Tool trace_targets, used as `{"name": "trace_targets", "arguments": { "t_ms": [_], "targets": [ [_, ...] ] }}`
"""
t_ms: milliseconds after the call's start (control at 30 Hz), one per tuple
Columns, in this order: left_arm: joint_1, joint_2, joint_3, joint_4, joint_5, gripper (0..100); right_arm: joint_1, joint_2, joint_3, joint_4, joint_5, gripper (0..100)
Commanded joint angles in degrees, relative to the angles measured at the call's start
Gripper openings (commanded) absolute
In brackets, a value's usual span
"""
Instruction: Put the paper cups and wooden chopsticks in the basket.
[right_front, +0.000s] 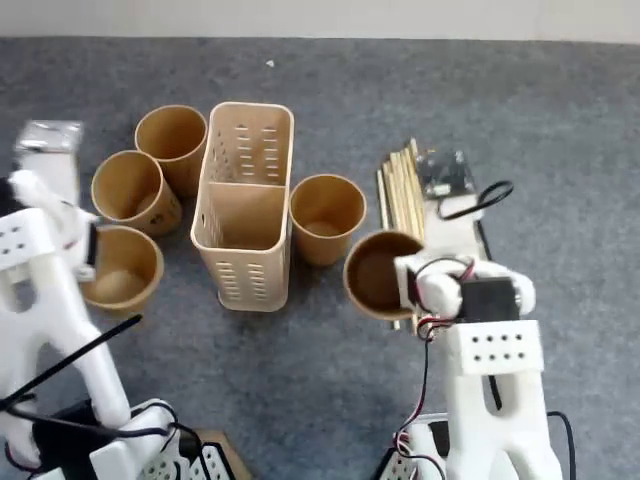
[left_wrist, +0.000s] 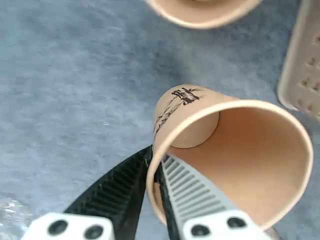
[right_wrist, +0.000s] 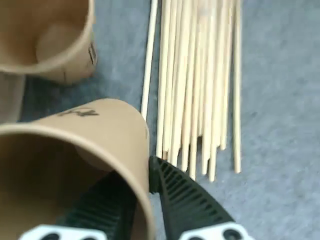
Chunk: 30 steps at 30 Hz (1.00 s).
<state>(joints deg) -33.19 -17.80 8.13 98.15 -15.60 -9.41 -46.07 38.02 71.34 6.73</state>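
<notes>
**A:** Which step are we on?

**B:** Early, I'd judge. The basket (right_front: 243, 278) looks empty, and both claws are at the grasp. The left claw (left_wrist: 157, 167) is closed on the wall of a paper cup (left_wrist: 240, 150), one finger inside and one outside, at the basket's 8 o'clock.

**A:** And the other?

**B:** The right claw (right_wrist: 149, 172) pinches the wall of a second cup (right_wrist: 75, 145) the same way, at 4 o'clock. The wooden chopsticks (right_front: 400, 185) lie bundled on the counter (right_front: 560, 120) near 3 o'clock, beyond one of three loose cups (right_front: 325, 215).

**A:** Next?

**B:** Probably lift each cup clear, carry it over a compartment and lower it upright, both arms moving at the same time.
</notes>
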Motion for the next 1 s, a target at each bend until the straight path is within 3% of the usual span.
{"name": "trace_targets", "arguments": {
  "t_ms": [0, 233, 367, 467, 567, 667, 967],
  "targets": [
    [-4.44, -0.75, -8.66, 0.70, -2.99, 0, 0.66, -0.57, -10.33, 3.30, 0.62, 0.5],
    [-6.37, -0.75, -29.58, 1.67, -0.18, 0, 0.48, -0.57, -22.46, 6.11, 0.18, 0.5],
    [2.07, -0.75, -41.71, 1.76, 4.84, 0, 0.48, -0.57, -27.21, 5.41, 0.00, 0.5],
    [13.85, -0.13, -47.78, 1.58, 10.37, 0, 0.48, -0.57, -30.81, 5.41, -2.73, 0.5],
    [25.10, 0.66, -46.55, 0.18, 17.58, 0, 0.48, -0.57, -33.10, 5.85, -3.25, 0.5],
    [31.87, 5.14, -44.18, -3.87, 22.86, 0, 0.48, -0.57, -33.54, 5.93, -2.99, 0.5],
    [35.21, 23.96, -44.79, -7.47, 26.81, 0, 0.48, -0.22, -33.36, 6.02, -2.99, 0.5]
  ]
}}
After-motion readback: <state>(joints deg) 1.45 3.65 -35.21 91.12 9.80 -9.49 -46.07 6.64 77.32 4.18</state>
